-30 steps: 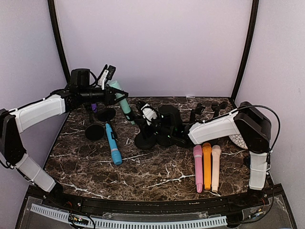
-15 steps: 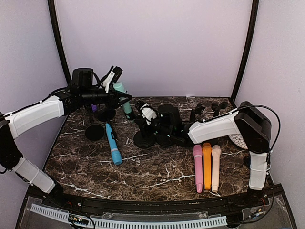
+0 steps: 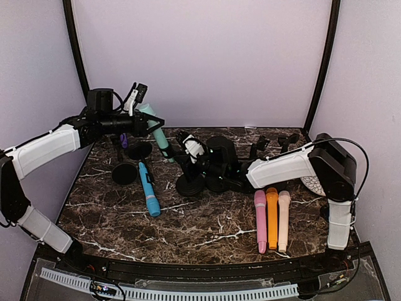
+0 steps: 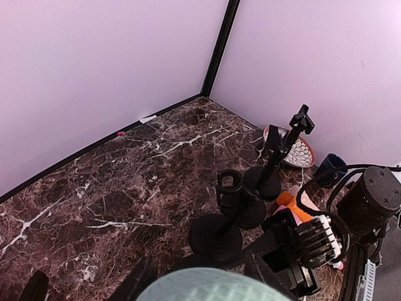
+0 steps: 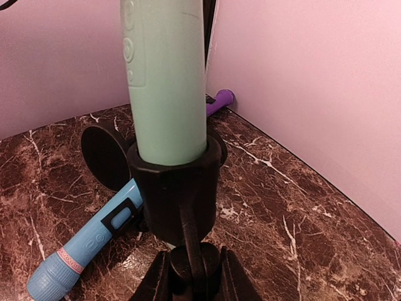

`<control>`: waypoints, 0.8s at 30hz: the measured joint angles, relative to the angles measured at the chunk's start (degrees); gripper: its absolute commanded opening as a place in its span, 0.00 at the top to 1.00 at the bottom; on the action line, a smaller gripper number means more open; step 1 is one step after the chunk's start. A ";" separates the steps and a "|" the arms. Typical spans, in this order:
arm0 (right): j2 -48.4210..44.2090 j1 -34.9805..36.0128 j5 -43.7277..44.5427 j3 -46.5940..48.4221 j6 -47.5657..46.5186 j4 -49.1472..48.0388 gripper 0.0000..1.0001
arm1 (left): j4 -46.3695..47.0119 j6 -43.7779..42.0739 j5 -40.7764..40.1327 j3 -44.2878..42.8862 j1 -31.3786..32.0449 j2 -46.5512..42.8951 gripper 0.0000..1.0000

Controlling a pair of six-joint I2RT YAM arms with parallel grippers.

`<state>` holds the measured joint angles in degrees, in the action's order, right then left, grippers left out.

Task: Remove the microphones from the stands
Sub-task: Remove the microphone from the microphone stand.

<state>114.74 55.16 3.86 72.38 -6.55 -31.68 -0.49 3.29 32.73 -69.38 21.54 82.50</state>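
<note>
Left end effector was clamped on the head of the mint mic. The mic tilted up toward the desk's back-left corner, tail seated in the stand clip. Right end effector was clamped on the stand stem just below the clip.

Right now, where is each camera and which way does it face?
Top: high behind the robot, looking down on the table; left arm, right arm.
Left wrist: over the green microphone, facing the far right corner; left gripper at bottom.
Right wrist: low, facing the stand holding that microphone; right gripper below.
Shared: all show the green microphone.
</note>
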 measured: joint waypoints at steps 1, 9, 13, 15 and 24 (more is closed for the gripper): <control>0.00 0.00 -0.02 0.00 0.02 0.00 1.00 | 0.02 0.11 0.11 0.00 -0.07 0.00 1.00; 0.07 0.00 0.42 0.26 -0.02 0.31 1.00 | 2.27 -1.55 2.97 0.79 -0.59 0.00 1.00; 0.63 0.00 0.50 0.44 0.02 1.01 1.00 | 2.29 -5.11 3.02 1.25 0.70 -0.04 1.00; 0.81 -0.11 0.63 0.50 0.42 0.98 1.00 | 2.21 -7.30 2.08 1.27 1.75 -0.13 1.00; 0.92 -0.52 -0.26 0.85 1.14 1.46 1.00 | 1.18 -13.40 -2.01 1.27 5.49 -1.31 1.00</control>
<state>115.66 54.63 3.60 73.23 -5.41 -30.22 0.69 -10.11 30.72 -68.12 27.03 81.19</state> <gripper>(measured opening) 0.230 0.470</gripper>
